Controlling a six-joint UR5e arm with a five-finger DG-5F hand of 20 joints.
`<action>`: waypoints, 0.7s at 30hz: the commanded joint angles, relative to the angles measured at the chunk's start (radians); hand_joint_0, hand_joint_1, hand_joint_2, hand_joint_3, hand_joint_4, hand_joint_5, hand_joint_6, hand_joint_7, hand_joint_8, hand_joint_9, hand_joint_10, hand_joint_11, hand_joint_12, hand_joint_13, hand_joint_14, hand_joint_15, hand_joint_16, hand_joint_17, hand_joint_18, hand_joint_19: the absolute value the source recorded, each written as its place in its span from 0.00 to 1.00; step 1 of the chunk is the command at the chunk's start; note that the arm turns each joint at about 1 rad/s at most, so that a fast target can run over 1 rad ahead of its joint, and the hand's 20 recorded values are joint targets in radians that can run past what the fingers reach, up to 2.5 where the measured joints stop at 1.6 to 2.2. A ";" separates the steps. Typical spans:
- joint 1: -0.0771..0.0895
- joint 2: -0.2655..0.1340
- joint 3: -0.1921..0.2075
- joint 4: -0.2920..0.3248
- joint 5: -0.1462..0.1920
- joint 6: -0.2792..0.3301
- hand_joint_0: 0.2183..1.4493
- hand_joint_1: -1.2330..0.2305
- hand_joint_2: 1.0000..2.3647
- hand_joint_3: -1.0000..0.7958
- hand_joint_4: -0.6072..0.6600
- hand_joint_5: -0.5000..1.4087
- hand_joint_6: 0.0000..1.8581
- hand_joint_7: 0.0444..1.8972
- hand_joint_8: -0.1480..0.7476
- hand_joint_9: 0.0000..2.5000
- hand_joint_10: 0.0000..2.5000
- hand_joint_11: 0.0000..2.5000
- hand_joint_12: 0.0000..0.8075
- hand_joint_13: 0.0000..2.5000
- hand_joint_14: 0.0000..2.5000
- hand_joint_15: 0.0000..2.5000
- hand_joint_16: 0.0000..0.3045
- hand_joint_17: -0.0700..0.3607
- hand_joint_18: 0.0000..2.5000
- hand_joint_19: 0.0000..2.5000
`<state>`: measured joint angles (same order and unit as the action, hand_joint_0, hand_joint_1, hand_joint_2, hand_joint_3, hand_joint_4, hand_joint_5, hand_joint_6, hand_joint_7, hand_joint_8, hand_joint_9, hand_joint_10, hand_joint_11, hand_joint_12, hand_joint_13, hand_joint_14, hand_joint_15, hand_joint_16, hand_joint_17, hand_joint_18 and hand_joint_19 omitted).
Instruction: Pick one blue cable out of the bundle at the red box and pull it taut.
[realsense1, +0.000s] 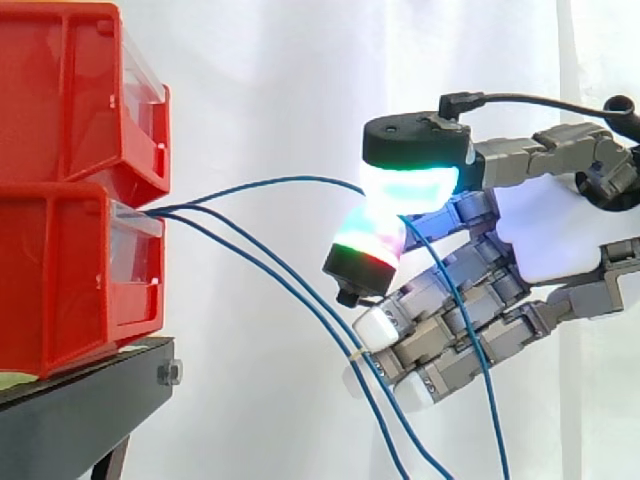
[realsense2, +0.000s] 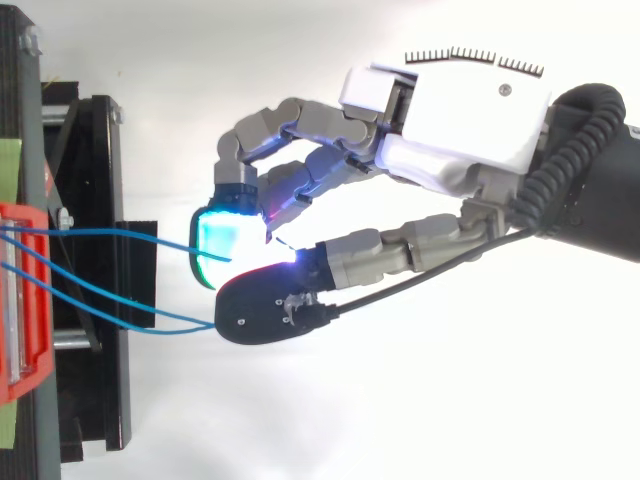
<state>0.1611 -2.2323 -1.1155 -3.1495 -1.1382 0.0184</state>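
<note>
Three blue cables (realsense1: 270, 181) leave two stacked red bins (realsense1: 60, 270) (the lower, seemingly); fingers (realsense1: 410, 187) pinch one.

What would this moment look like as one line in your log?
hand: shut on blue cable | cable: slightly bowed from lower red bin | two other cables: hanging slack

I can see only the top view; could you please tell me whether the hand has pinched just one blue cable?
Observer: Yes. From the side, one blue cable runs in between the glowing pads of the hand; the other two blue cables sag past beneath it.
Operator: Thank you. Is the held one straight yet?
Observer: Not quite: it bows upward between the lower red bin and the pads.
Operator: And beyond the pinch?
Observer: It hangs down in front of the curled fingers and leaves at the bottom edge.
</note>
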 joint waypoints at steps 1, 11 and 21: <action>0.000 -0.001 0.000 0.000 0.000 0.000 0.30 0.34 0.01 0.55 0.56 0.18 0.47 0.65 0.59 0.30 0.00 0.14 0.55 0.18 0.00 0.06 0.25 0.56 0.17 0.10; -0.002 0.000 -0.001 0.000 0.000 0.000 0.29 0.38 0.00 0.53 0.57 0.18 0.47 0.63 0.60 0.30 0.00 0.16 0.55 0.18 0.00 0.06 0.25 0.56 0.17 0.11; -0.002 0.000 -0.026 0.037 0.000 0.000 0.28 0.39 0.00 0.51 0.57 0.18 0.46 0.61 0.61 0.30 0.00 0.17 0.55 0.17 0.00 0.07 0.25 0.56 0.16 0.11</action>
<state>0.1601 -2.2322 -1.1385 -3.1225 -1.1382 0.0185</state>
